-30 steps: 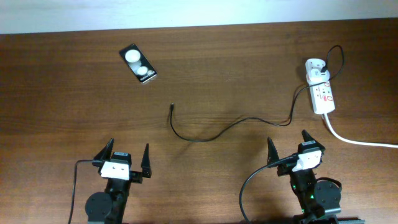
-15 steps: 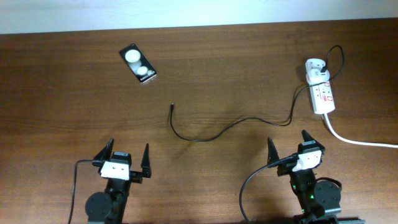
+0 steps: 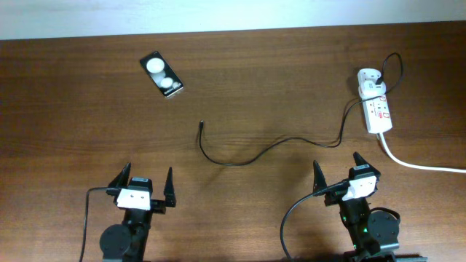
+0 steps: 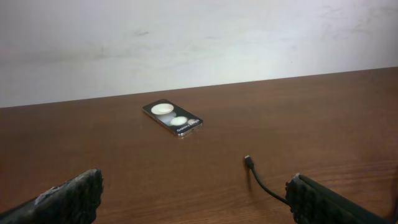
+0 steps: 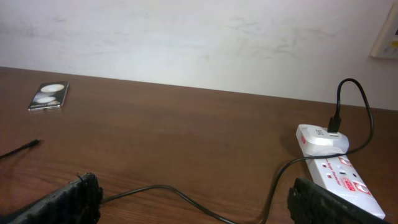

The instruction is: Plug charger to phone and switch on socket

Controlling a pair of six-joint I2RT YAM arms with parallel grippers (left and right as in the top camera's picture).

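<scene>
Nothing has moved: our left gripper [image 3: 150,175] and right gripper [image 3: 336,166] sit spread at the table's [image 3: 73,131] near edge, with the charger [image 3: 233,164] not yet in the phone [image 3: 162,74] and the socket [image 3: 378,109] untouched.

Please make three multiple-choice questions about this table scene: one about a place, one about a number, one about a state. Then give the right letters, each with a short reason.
1. Where on the table does the phone lie?
A. On the far side, toward the robot's left
B. At the near edge, in the middle
C. At the near edge, toward the robot's right

2. How many white discs are on the phone's face?
A. One
B. Two
C. Four

3. In what state is the charger tip?
A. Pushed into the phone
B. Lying loose on the table, apart from the phone
C. Lifted off the table

Right letters:
1 A: the overhead view shows the phone near the far edge on the left.
2 B: one larger and one smaller disc show side by side.
3 B: the tip rests on bare wood, with a clear gap to the phone.
</scene>
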